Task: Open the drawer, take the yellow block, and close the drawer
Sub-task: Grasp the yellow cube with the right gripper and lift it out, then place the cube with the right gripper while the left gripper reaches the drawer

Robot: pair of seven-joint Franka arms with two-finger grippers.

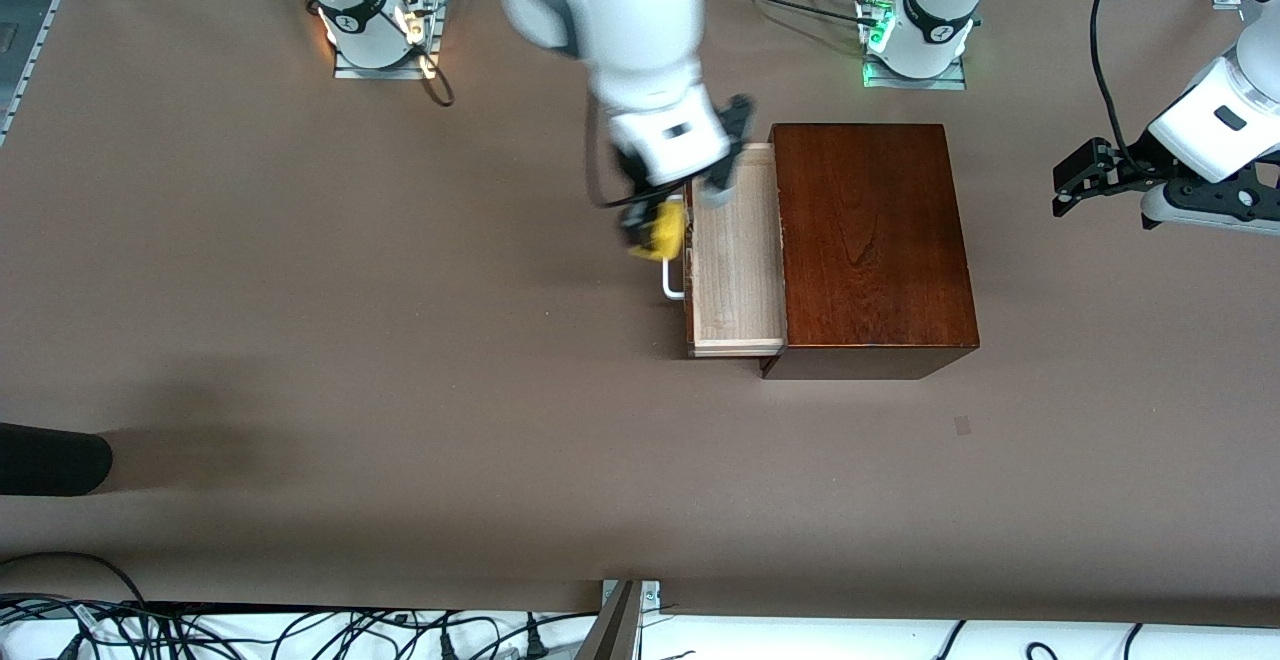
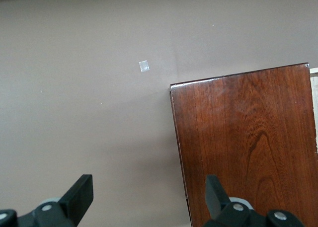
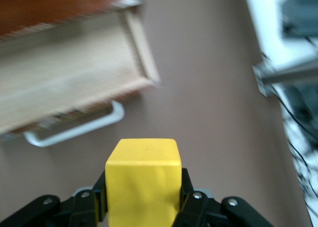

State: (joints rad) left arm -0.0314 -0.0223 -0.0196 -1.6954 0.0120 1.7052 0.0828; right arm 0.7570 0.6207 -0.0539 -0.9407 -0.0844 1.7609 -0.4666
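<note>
Two grippers showed. The right gripper (image 1: 655, 230) pinched the plain-faced yellow block (image 3: 143, 180) above the white loop handle (image 1: 672, 285) of the open drawer (image 1: 735, 270), pale raw wood inside, at nine o'clock of the glossy reddish-brown wooden box (image 1: 870, 240). The left gripper (image 2: 149, 197) waited, fingers spread, over the table beside the box. No writing was legible.

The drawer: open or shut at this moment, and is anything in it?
Open and empty: the drawer is pulled out, its pale floor bare; the yellow block sits in the right pincer.
</note>
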